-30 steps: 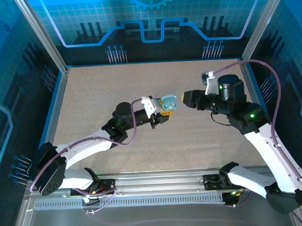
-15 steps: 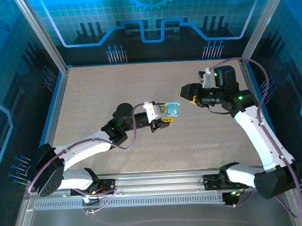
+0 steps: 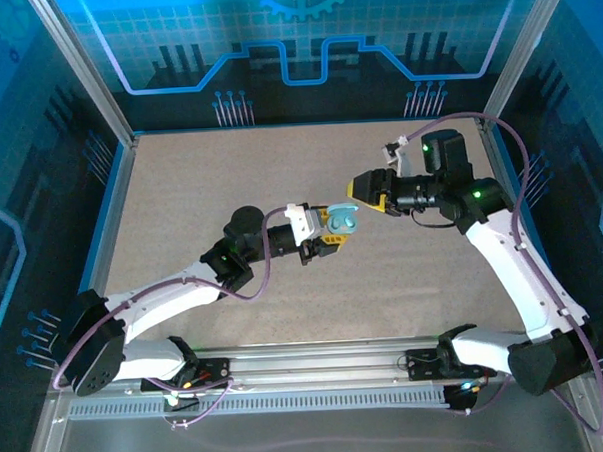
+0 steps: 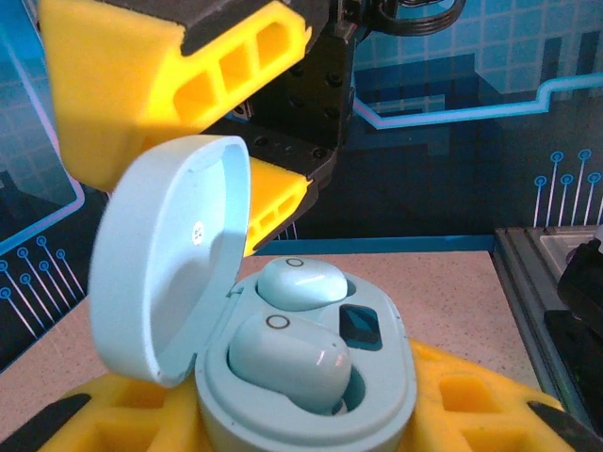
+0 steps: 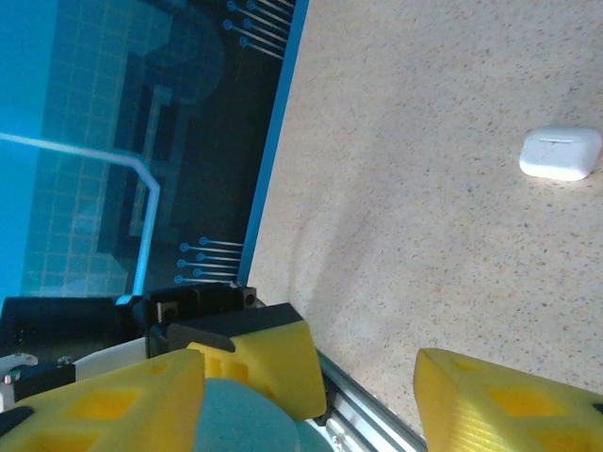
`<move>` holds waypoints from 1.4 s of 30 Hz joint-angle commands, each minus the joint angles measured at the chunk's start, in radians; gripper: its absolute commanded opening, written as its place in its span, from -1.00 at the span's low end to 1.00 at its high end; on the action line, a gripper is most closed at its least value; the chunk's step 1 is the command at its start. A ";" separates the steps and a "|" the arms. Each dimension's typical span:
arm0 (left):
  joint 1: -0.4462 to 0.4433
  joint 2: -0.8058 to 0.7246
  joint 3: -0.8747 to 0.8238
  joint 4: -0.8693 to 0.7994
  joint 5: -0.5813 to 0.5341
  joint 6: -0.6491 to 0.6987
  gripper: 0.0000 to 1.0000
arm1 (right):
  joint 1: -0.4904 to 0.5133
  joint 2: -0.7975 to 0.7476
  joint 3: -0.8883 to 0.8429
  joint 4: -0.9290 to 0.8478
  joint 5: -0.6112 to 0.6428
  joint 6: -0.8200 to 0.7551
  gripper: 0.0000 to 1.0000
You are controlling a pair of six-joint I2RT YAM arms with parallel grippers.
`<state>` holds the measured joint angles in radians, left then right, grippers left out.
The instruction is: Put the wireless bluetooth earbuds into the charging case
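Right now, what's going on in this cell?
The left pincer holds a light blue charging case with its lid open, and both light blue earbuds sit in their wells. The right pincer, jaws open and gripping nothing, hangs right beside the raised lid. A closed white case lies on the table. Shutting the lid looks like what's left.
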<state>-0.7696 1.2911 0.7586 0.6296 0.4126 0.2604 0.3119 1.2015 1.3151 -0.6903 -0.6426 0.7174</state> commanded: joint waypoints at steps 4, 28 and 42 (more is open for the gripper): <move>-0.007 -0.013 0.050 0.003 -0.032 -0.058 -0.38 | 0.019 0.000 0.026 -0.027 -0.060 -0.054 0.24; 0.025 -0.004 0.037 0.144 0.002 -0.214 -0.37 | -0.011 -0.066 -0.142 0.141 -0.276 0.071 0.25; 0.026 0.018 0.051 0.114 0.009 -0.208 -0.26 | 0.007 -0.025 -0.180 0.261 -0.361 0.146 -0.41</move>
<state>-0.7403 1.3060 0.7773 0.7143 0.4091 0.0505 0.3065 1.1683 1.1435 -0.4446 -0.9737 0.8570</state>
